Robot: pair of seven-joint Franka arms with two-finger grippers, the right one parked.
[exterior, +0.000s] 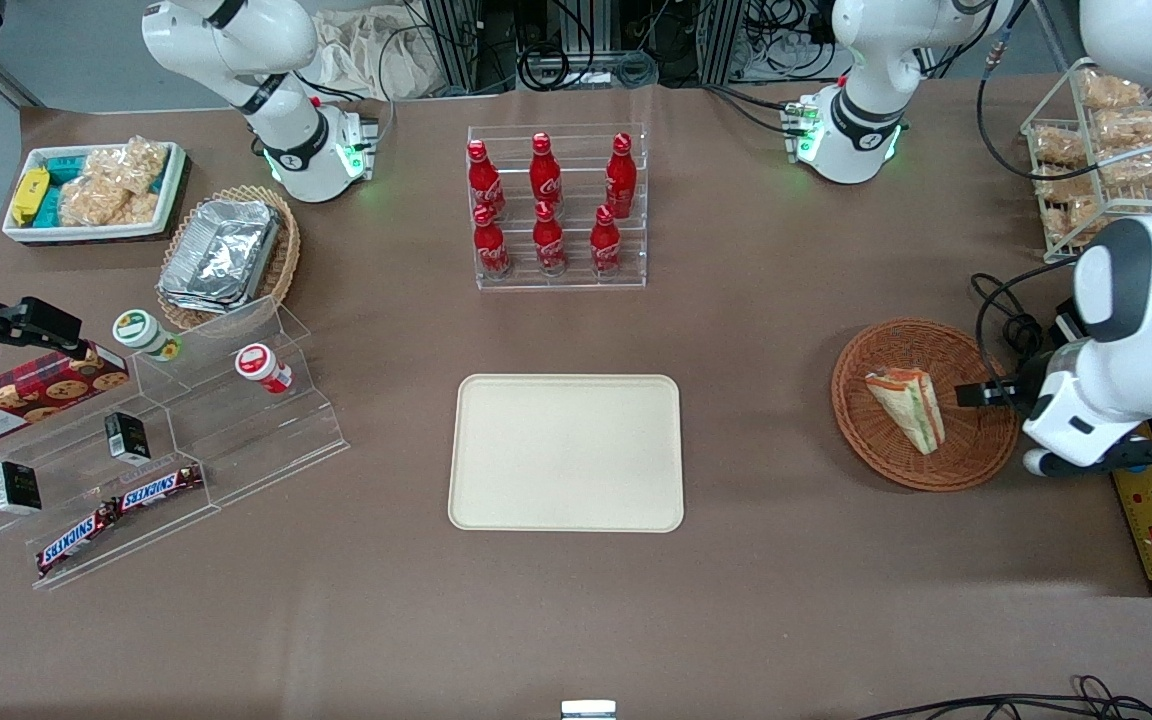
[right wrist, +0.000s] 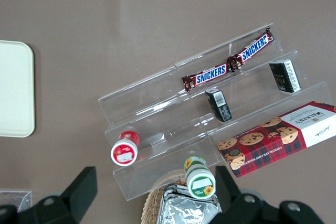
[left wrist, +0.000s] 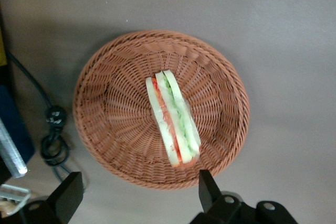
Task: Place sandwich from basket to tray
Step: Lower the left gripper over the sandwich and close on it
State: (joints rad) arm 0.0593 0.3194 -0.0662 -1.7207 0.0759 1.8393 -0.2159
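The tray (exterior: 566, 452) waits bare, well off from the claw toward the parked arm's end. Under the claw, the sandwich (left wrist: 172, 121) lies in the basket (left wrist: 105, 124), light, soft and squashy by the look of it, its wrap likely slick, so a gentle pinch across the bread faces seems best. The gripper (left wrist: 137, 192) hovers above the basket's rim, fingers spread wide, holding and touching nothing.

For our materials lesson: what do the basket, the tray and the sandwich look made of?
Basket: woven wicker, reddish-brown, matte; strands show. Tray: probably plastic, smooth cream, moulded rim. Sandwich: pale bread with orange and green filling. The open gripper hovers above the basket.
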